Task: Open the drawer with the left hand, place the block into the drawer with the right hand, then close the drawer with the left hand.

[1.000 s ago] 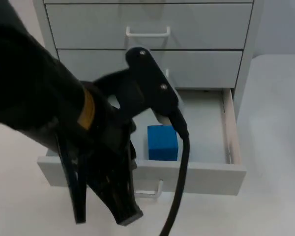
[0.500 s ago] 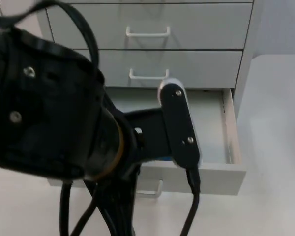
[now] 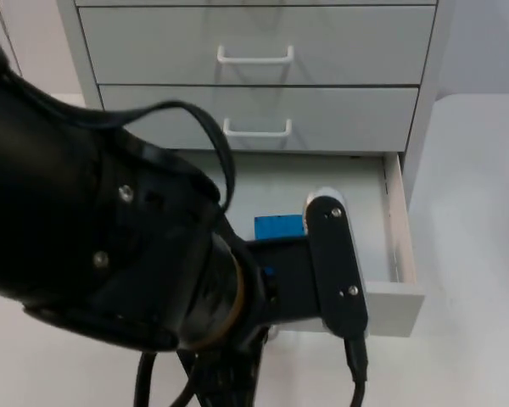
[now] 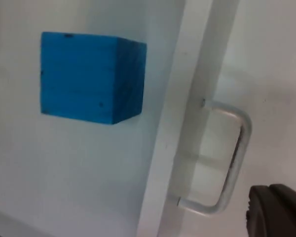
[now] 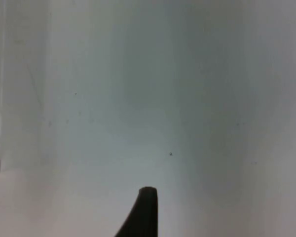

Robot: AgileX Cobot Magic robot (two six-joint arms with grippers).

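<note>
One second on, the left gripper [image 4: 276,210] has dropped beside the drawer handle [image 4: 227,158], its opening hidden; blue block [image 4: 89,76] lies inside the drawer [image 3: 399,254], beyond it, so closing comes next; the right gripper [image 5: 145,212] waits

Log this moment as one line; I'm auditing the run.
stage: closing pending | blue wooden block: inside open bottom grey drawer | left gripper: beside white wire handle | right arm: waiting

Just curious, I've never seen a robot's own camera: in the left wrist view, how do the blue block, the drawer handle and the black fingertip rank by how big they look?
1. blue block
2. drawer handle
3. black fingertip, partly cut off and nearest the camera, so unsure.
</note>
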